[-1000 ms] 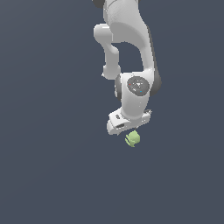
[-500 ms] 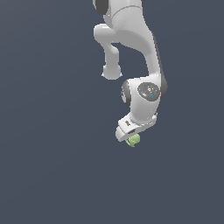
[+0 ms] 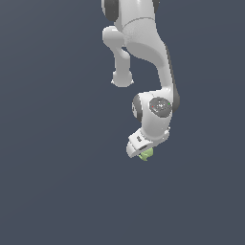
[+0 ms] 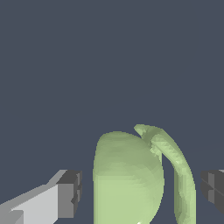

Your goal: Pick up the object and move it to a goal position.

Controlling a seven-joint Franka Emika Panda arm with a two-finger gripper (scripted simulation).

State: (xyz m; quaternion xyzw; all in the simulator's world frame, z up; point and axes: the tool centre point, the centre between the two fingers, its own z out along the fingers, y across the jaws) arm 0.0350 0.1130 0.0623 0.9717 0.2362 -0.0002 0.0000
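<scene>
The object [image 3: 146,154] is a small light-green lumpy item with darker creases; in the exterior view only a sliver of it shows under the white hand. My gripper [image 3: 142,152] is down over it. In the wrist view the object [image 4: 127,175] sits between the two dark finger pads [image 4: 70,194], with a curved green lobe on one side. There is a gap between the object and each pad, so the gripper [image 4: 140,192] is open around it and not touching it.
The white arm [image 3: 153,57] reaches down from the top of the exterior view. The surface [image 3: 57,182] is plain dark grey-blue all round.
The hand has come down over the object, which now shows less under it. The object has stayed in place.
</scene>
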